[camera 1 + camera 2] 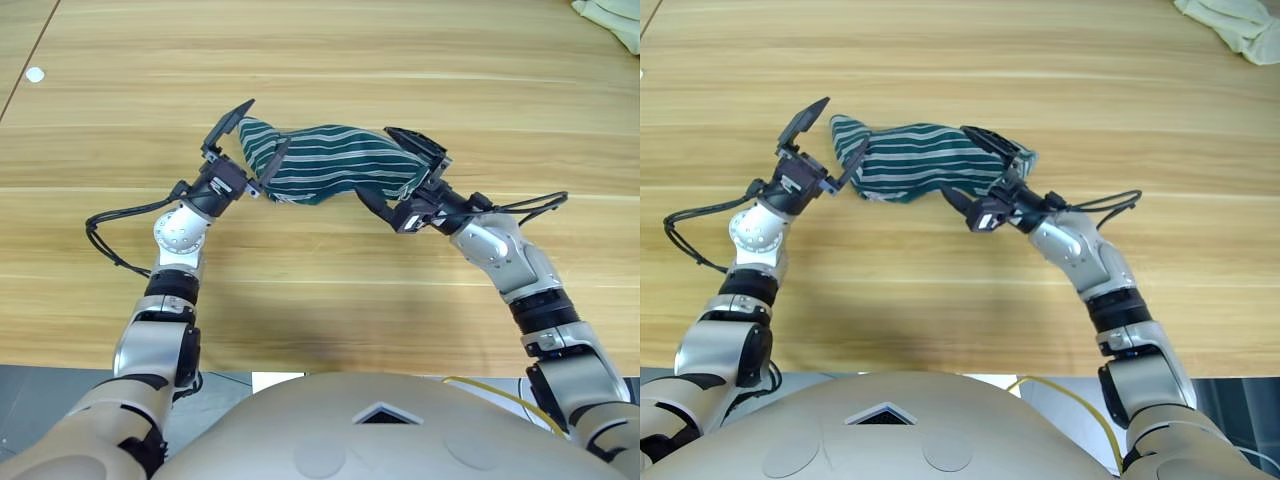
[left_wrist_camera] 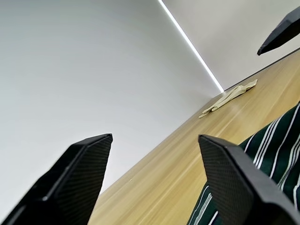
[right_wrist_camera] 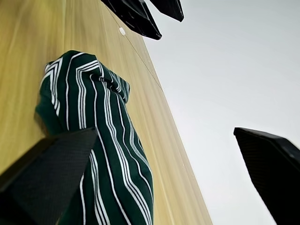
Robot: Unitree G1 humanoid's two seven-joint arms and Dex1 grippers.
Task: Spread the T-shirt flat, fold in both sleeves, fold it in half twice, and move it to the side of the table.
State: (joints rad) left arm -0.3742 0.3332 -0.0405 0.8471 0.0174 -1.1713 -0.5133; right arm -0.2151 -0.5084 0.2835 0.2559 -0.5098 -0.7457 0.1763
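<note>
The shirt (image 1: 325, 160) lies in a soft, light bunch in the middle of the table (image 1: 300, 300). It will flop and sag. Your left claw (image 1: 268, 125) is partly open and your right claw (image 1: 373, 162) wide open at its ends. Pinch an edge, not the lump.

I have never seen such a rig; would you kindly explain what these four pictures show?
It is a humanoid robot with two arms. Two pictures look down from its head over the arms; the other two come from a camera on each wrist. On the wooden table lies a bunched green striped T-shirt, with a pale cloth at the far right corner. The left fingers and right fingers stand open at the shirt's two ends, so nothing is held.
</note>
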